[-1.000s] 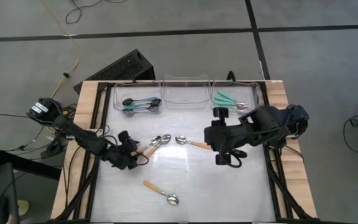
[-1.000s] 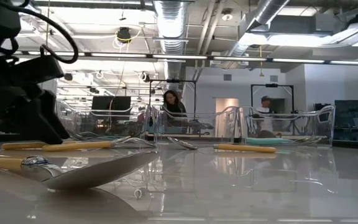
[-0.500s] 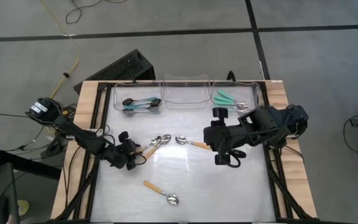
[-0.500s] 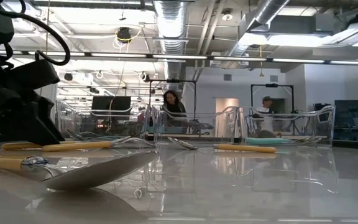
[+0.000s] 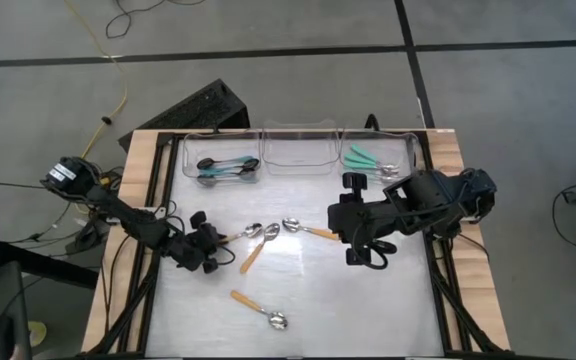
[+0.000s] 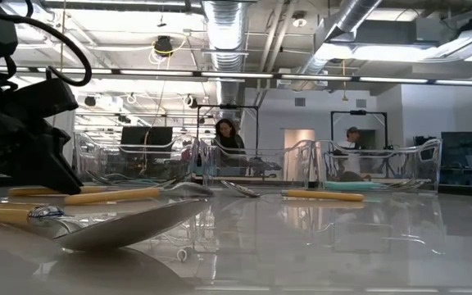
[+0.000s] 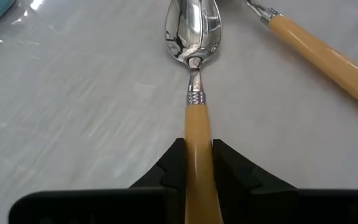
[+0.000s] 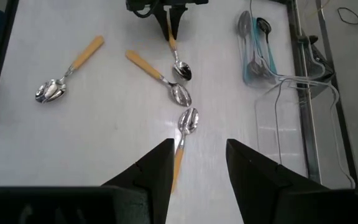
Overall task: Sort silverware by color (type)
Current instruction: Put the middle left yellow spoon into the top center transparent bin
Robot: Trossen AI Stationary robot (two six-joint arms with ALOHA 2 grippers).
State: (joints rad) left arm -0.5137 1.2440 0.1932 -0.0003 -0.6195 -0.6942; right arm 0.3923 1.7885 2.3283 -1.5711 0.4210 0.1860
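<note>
My left gripper sits low at the table's left and is shut on an orange-handled spoon with a silver bowl. Three more orange-handled spoons lie flat on the table: one beside it, one near the middle, one toward the near edge. Blue-handled spoons lie in the far left bin, teal-handled spoons in the far right bin. My right gripper hovers open and empty right of the middle. My left gripper pinches the spoon's orange handle between its two fingers, back from the metal collar. The fingers come slanting down from the table's left and lie along the handle. The spoon points away from the gripper, bowl hollow up, low at the table top.
Three clear bins stand along the far edge; the middle one holds nothing. A second orange handle lies close beside the held spoon. People show in the room behind the table in the low view.
My left gripper has come down a little and shut on its spoon. The spoon that lay alongside it has turned about, its handle swinging toward the near edge while its bowl stays about where it was.
</note>
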